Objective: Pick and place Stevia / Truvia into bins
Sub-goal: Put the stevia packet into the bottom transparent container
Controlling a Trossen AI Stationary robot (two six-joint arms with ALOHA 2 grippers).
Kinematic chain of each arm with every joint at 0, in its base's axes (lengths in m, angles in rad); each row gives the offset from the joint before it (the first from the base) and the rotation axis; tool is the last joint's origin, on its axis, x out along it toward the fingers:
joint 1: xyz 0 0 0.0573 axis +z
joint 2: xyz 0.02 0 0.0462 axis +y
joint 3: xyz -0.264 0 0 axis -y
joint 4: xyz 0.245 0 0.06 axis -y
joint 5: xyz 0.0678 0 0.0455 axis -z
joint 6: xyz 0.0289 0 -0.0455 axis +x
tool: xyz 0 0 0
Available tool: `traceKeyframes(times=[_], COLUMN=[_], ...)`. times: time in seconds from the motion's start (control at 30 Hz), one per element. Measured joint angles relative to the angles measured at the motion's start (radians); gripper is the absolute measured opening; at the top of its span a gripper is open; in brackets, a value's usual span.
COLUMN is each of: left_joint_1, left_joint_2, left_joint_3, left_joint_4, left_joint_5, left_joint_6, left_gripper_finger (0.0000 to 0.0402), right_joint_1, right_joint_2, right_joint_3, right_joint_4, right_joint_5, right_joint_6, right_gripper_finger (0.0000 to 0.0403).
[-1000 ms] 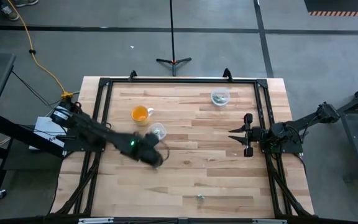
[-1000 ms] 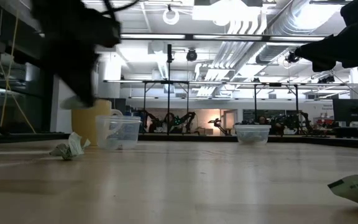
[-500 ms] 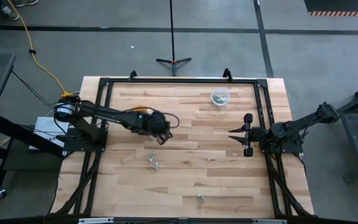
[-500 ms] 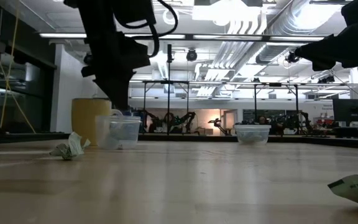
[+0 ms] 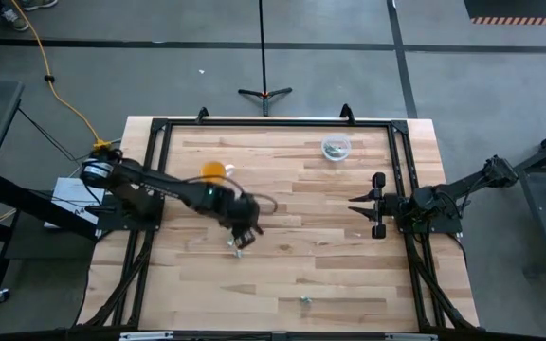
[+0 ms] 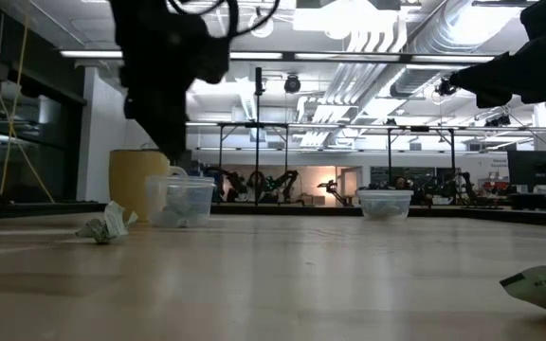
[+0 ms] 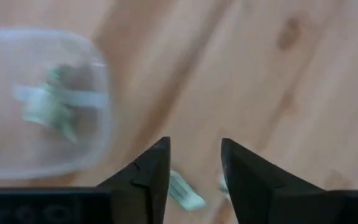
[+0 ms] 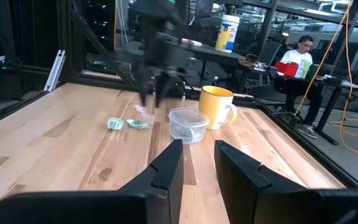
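Observation:
My left gripper (image 5: 239, 237) (image 7: 194, 158) hangs open just above two green-and-white packets (image 7: 185, 190) (image 5: 236, 248) that lie flat on the wood, touching neither. Beside it stands a clear cup (image 7: 39, 102) (image 8: 188, 124) (image 6: 183, 201) with packets inside. A second clear cup (image 5: 336, 147) (image 6: 385, 204) holding packets stands near the far edge. One more packet (image 5: 304, 300) (image 6: 543, 284) lies near the near edge. My right gripper (image 5: 353, 207) (image 8: 199, 149) waits open at the table's right side.
An orange cup (image 5: 214, 170) (image 8: 219, 106) with a handle stands just beyond the nearer clear cup. A black frame (image 5: 273, 123) runs around the tabletop. Bare wood lies between the two arms. A person (image 8: 300, 53) sits at a desk beyond the table.
My left gripper swung from the packets toward the far edge until it was over the nearer clear cup, then came back toward the near edge and down over the two packets on the wood. The right arm has kept still.

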State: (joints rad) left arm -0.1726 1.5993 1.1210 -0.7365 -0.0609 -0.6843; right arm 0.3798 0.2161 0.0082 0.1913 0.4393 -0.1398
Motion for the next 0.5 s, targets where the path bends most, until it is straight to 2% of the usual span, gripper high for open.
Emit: traceKeyframes(times=[0.17, 0.37, 0.5], left_joint_1=[-0.107, -0.172, -0.215], left_joint_2=[0.003, 0.016, 0.021], left_joint_3=[-0.005, -0.013, -0.068], left_joint_4=[-0.007, 0.006, 0.027], left_joint_5=[-0.062, -0.119, -0.222], left_joint_6=[-0.163, -0.376, -0.502], left_gripper_finger=[0.0192, 0.0189, 0.0183], right_joint_1=[0.000, 0.000, 0.000], right_joint_2=[0.000, 0.000, 0.000], right_joint_3=[0.000, 0.000, 0.000], right_joint_4=[0.000, 0.000, -0.003], right_joint_5=[0.000, 0.000, 0.000], right_joint_6=[0.000, 0.005, 0.005], right_gripper_finger=[0.0083, 0.0083, 0.0083])
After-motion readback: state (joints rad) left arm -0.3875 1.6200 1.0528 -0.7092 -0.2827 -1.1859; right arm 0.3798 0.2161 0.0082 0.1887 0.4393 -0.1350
